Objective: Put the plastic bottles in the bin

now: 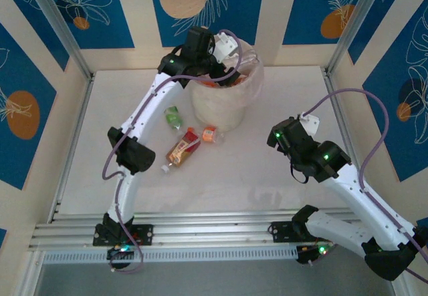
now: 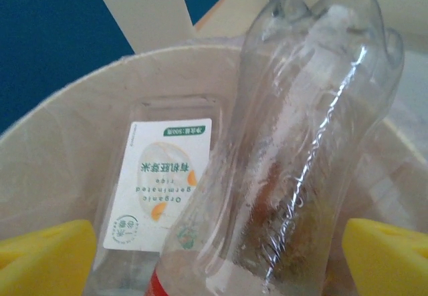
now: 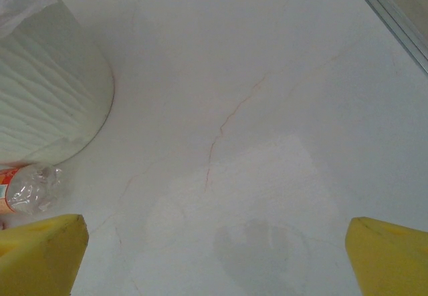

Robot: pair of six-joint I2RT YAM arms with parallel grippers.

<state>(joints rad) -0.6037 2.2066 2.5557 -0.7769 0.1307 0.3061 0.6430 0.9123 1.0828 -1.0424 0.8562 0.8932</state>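
Top view, left arm: stretched far across the desk, its wrist bent down over the bin.
Top view, left fingers: over the middle of the bin's mouth. They are too small here to tell how far they are spread.
Top view, right arm: folded at the elbow on the right side, with its head pointing left toward the bin, high over bare desk.
Top view, right fingers: well apart from the bin. Their spread cannot be told here.
Top view, bottles on the desk: a green bottle, an orange bottle and a small orange bottle lie just left of and near the bin's foot.
Left wrist, left fingers: spread wide, with yellow pads at both lower corners.
Left wrist, clear bottle: between the pads, its base pointing far and a red band at its near end, over the inside of the bin. A gap shows beside the left pad. Contact at the right pad cannot be told.
Left wrist, bin contents: a clear labelled box lies against the inner wall.
Right wrist, right fingers: spread wide, holding nothing, above bare desk.
Right wrist, surroundings: the bin wall is at the far left, and the small orange bottle lies just beside its foot.
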